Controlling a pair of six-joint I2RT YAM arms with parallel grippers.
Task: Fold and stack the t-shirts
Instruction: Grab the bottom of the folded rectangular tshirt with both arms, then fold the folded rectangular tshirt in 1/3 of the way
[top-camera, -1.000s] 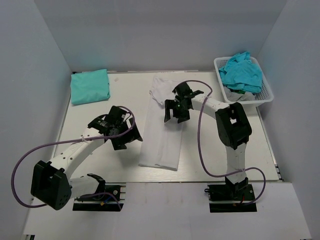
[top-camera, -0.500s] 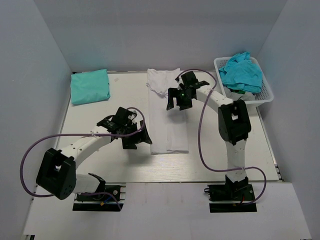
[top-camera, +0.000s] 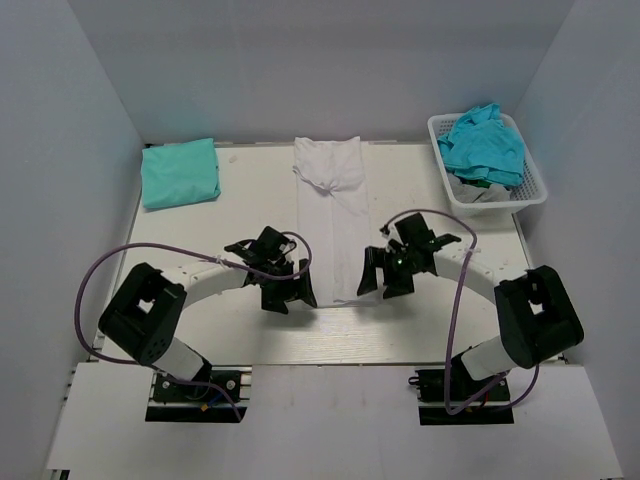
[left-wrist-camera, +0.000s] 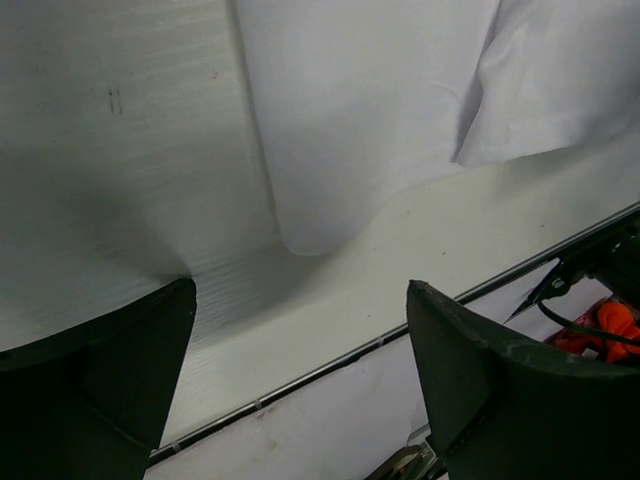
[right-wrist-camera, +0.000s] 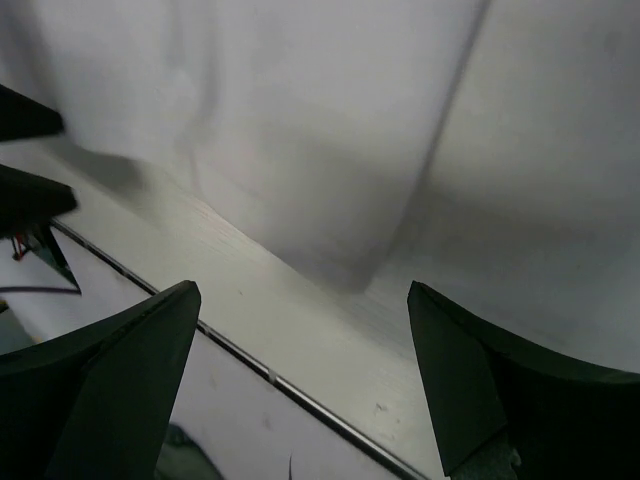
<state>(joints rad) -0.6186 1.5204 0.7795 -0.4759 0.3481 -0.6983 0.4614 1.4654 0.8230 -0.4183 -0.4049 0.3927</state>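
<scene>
A white t-shirt (top-camera: 335, 215) lies folded into a long strip down the middle of the table, its near hem between the two grippers. My left gripper (top-camera: 290, 293) is open and empty at the strip's near left corner, which shows in the left wrist view (left-wrist-camera: 340, 120). My right gripper (top-camera: 385, 280) is open and empty at the near right corner, seen in the right wrist view (right-wrist-camera: 300, 130). A folded turquoise t-shirt (top-camera: 180, 172) lies at the far left. More turquoise t-shirts (top-camera: 483, 145) are heaped in the basket.
A white lattice basket (top-camera: 535, 190) stands at the far right with grey cloth under the turquoise heap. The table's near edge with a metal rail (left-wrist-camera: 330, 365) runs just below both grippers. Grey walls close in the left, right and back.
The white shirt's near end has moved up the table and now lies as a shorter, straighter strip. Both grippers moved toward the near edge, to the strip's two near corners.
</scene>
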